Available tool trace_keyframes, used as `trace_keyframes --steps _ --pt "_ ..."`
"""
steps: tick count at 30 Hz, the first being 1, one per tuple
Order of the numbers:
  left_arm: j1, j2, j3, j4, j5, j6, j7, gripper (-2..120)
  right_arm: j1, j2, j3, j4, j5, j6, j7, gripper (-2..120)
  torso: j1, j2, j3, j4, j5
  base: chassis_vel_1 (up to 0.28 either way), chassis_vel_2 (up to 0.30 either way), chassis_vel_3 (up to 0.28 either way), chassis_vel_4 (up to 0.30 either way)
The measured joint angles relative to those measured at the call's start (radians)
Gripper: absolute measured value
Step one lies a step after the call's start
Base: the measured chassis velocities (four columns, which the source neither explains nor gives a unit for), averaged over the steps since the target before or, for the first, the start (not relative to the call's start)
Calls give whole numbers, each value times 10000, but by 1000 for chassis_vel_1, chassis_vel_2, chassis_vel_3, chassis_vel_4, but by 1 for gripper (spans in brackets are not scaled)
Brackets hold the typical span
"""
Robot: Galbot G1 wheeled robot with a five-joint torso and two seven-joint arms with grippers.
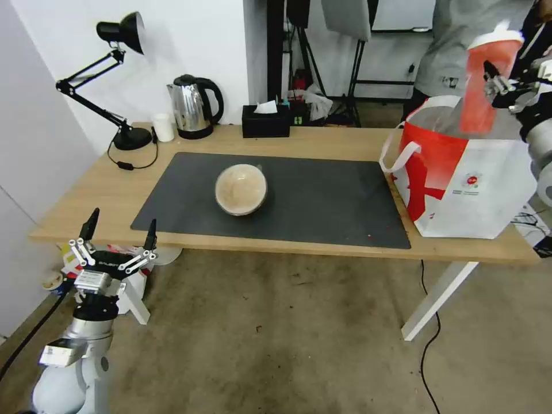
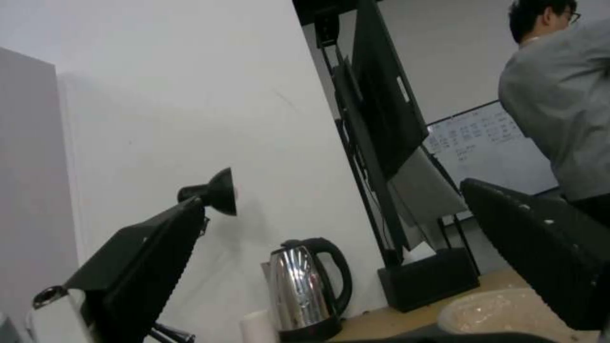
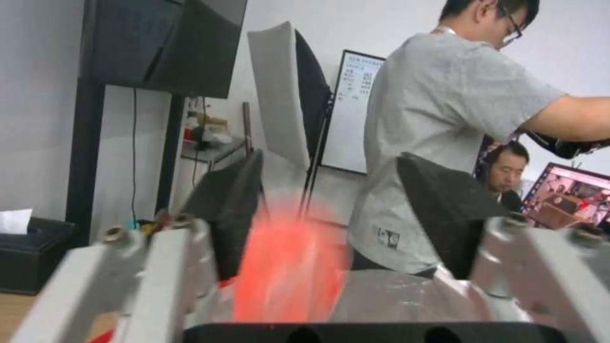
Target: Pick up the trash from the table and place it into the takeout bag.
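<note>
So right now the right gripper (image 1: pixel 499 86) is up over the open top of the takeout bag (image 1: pixel 471 184), and the red drink cup (image 1: pixel 480 86) with its white domed lid is right there at its fingers. In the right wrist view the fingers stand clearly apart, with the cup a red blur (image 3: pixel 289 267) in the gap between them, touching neither pad as far as I can see. My read: the cup is in the middle of being dropped into the bag, so this is the release step for that item.

The bag sits on the table (image 1: pixel 345 144), just beside the right edge of the dark grey mat (image 1: pixel 322 201). The beige-filled bowl (image 1: pixel 241 189) is out on the mat, well apart from the bag, untouched. Can't see any shellfish bowl on the table; no idea what's inside the bag from here.

The left gripper (image 1: pixel 118 244) is held up in front of the near edge of the table, well to the left of the bowl, fingers spread wide with nothing in them.

Next move, I'd guess, calls for the beige bowl. It's wide and shallow, so it probably needs a pinch on the rim and a level carry over to the bag.
</note>
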Motion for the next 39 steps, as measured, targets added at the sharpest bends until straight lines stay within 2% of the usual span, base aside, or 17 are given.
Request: trace_keyframes --steps 5,7,10,20,30,33,39 --pt "-22 1 6 -15 4 29 0 100 -8 -6 -14 89 31 -114 97 78 0 1 0 0 -1 0 0 0 0" --pt "-23 1 10 -20 6 31 0 100 -9 -12 -14 104 36 -134 110 81 0 0 0 0 0 0 0 0 0" --pt "-27 1 11 -40 7 35 0 100 -64 -41 -15 176 51 -191 146 96 0 0 0 -1 0 0 0 0 0" --pt "-18 1 -76 -79 9 36 0 100 -260 18 -18 533 143 -289 302 100 0 1 0 -1 2 0 0 0 0" --pt "-79 -1 -28 -78 10 53 -2 100 -456 183 274 2425 813 -654 1064 100 0 1 0 -1 -2 0 0 0 0" --pt "-82 -3 -27 -53 10 55 -5 100 -628 499 300 3413 835 -860 1463 100 0 1 0 -1 -1 0 0 0 0" --pt "-91 -3 -65 -47 -1 56 -9 100 -778 962 -25 4251 774 -1011 1945 100 0 1 0 0 0 0 0 0 0"
